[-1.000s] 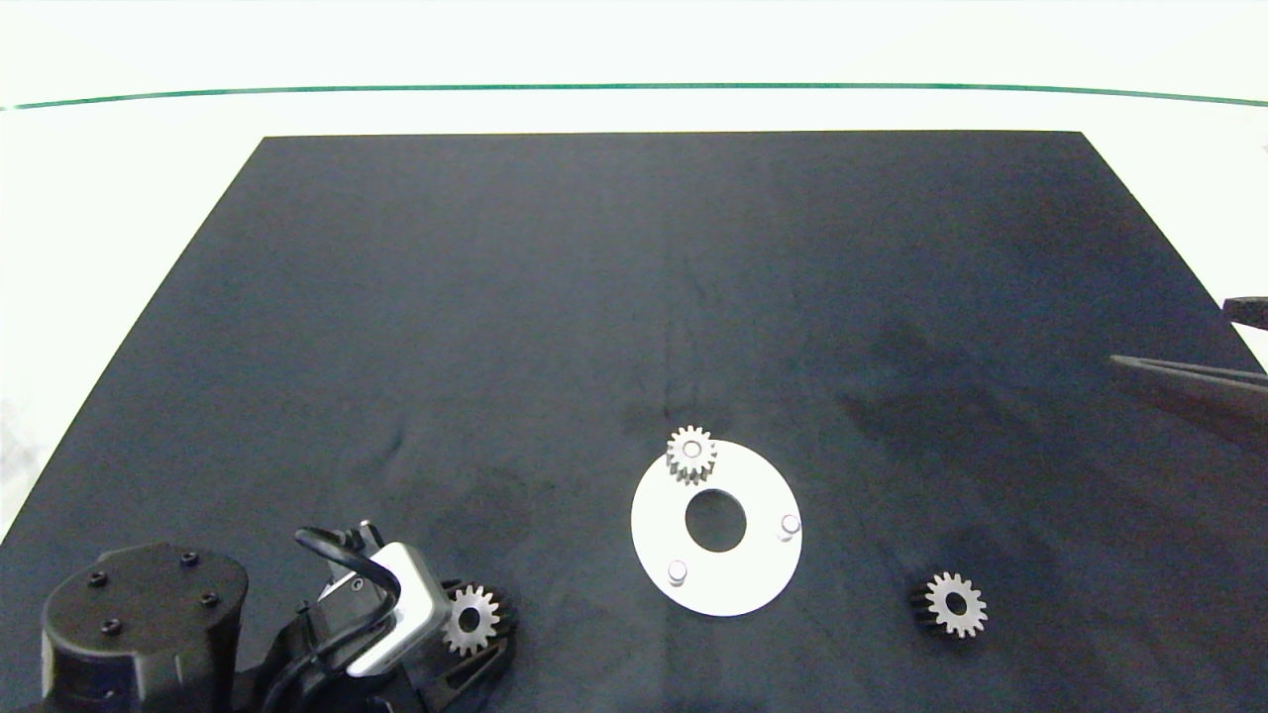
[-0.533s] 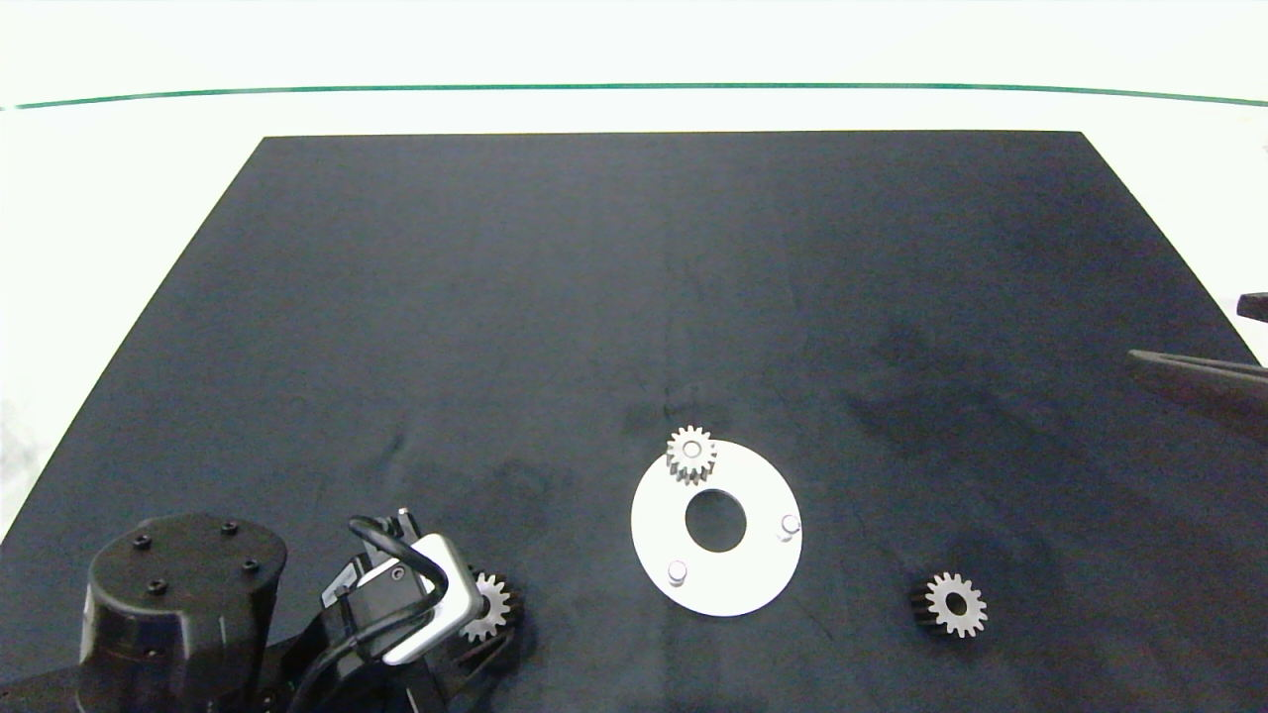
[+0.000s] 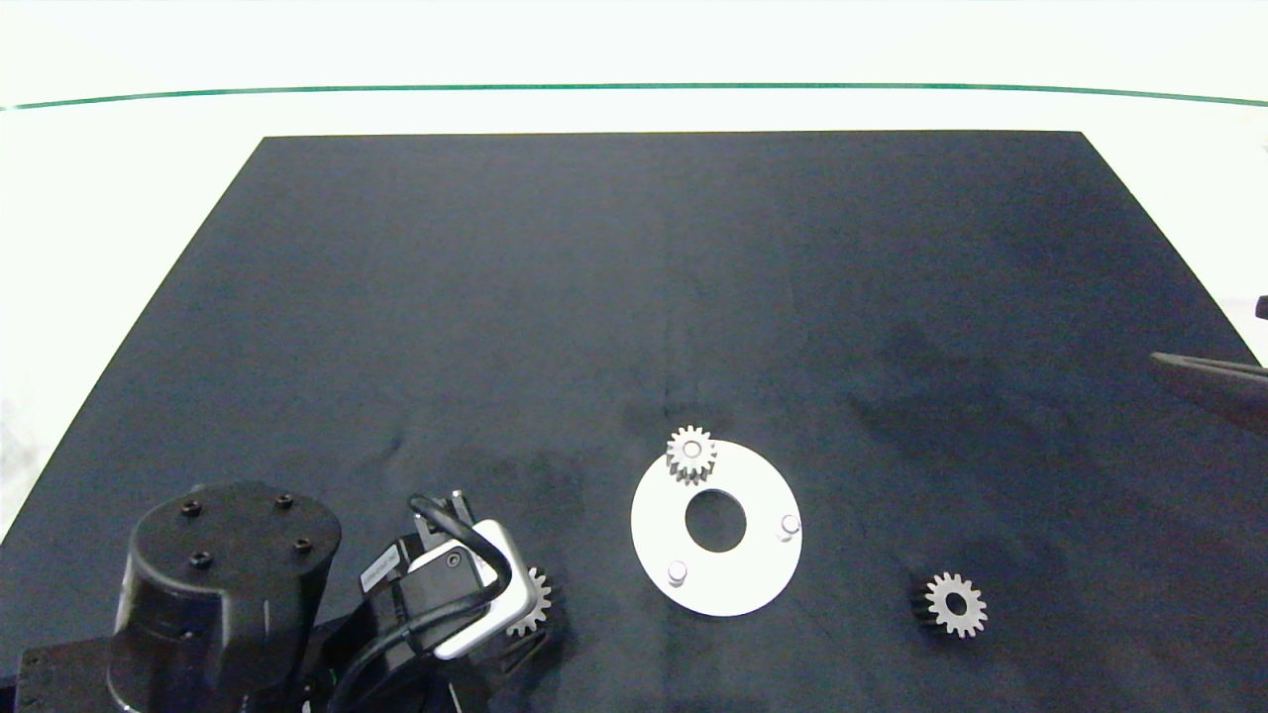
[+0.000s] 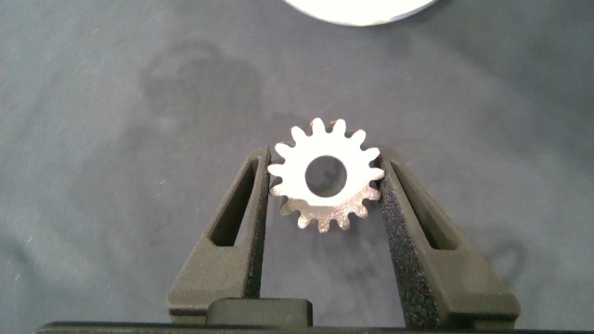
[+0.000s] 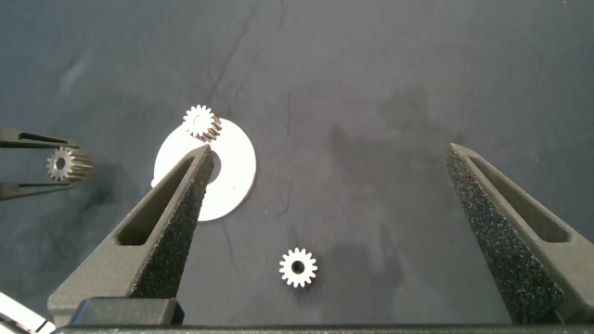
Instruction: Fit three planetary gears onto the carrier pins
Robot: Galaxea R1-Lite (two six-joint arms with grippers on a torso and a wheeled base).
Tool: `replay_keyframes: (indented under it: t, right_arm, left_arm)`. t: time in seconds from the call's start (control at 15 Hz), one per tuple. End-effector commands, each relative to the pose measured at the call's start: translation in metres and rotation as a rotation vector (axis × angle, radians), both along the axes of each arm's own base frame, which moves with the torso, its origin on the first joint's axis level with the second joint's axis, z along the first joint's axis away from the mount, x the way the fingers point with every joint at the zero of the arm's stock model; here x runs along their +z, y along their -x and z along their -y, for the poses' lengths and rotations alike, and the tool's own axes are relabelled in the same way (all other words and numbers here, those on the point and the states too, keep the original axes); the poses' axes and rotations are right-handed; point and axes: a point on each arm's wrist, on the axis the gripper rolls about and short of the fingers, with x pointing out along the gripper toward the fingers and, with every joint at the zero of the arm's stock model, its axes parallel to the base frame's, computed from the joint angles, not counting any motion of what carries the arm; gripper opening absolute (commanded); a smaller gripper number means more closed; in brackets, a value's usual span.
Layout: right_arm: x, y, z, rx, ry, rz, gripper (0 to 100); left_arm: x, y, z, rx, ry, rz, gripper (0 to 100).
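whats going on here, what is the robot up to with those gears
The left gripper is shut on a small silver-grey metal spur gear, held above the dark mat beside the flat white ring-shaped disc. One identical gear already sits on a pin of that disc; two short pale pins stand bare. A third gear lies on the mat. The right gripper hangs open at the mat's right edge.

Place: lab or test bench.
Surface: white tabletop (image 3: pixel 634 50) with green line (image 3: pixel 634 87), covered by black mat (image 3: pixel 594 297).
Parts: metal gears (image 3: pixel 955 603), white pin disc (image 3: pixel 753 584).
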Motion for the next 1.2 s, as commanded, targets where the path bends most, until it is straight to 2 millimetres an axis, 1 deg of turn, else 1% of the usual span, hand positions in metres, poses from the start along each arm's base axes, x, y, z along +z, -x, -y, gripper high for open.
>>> replay_keyframes:
  t: [0.07, 0.27, 0.47, 0.67, 0.93, 1.2]
  right_arm:
    - [0.000, 0.003, 0.002, 0.001, 0.000, 0.000, 100]
    - [-0.004, 0.006, 0.005, 0.004, 0.007, -0.008, 100]
    - [-0.002, 0.009, 0.007, 0.002, -0.001, 0.002, 100]
    - [-0.002, 0.012, 0.010, 0.002, -0.002, 0.003, 100]
    - [-0.002, 0.015, 0.012, 0.002, -0.007, 0.010, 100]
    - [-0.001, 0.018, 0.014, 0.004, -0.015, 0.018, 100]
  left_arm:
    - [0.011, -0.004, 0.014, -0.023, -0.001, 0.008, 25]
    - [0.014, -0.008, 0.030, -0.039, -0.001, 0.011, 25]
    - [0.015, -0.012, 0.046, -0.039, 0.010, 0.005, 25]
    - [0.015, -0.010, 0.065, -0.039, 0.031, -0.016, 25]
    - [0.016, -0.006, 0.078, -0.037, 0.018, -0.036, 25]
    - [0.015, -0.012, 0.093, -0.027, 0.018, -0.036, 25]
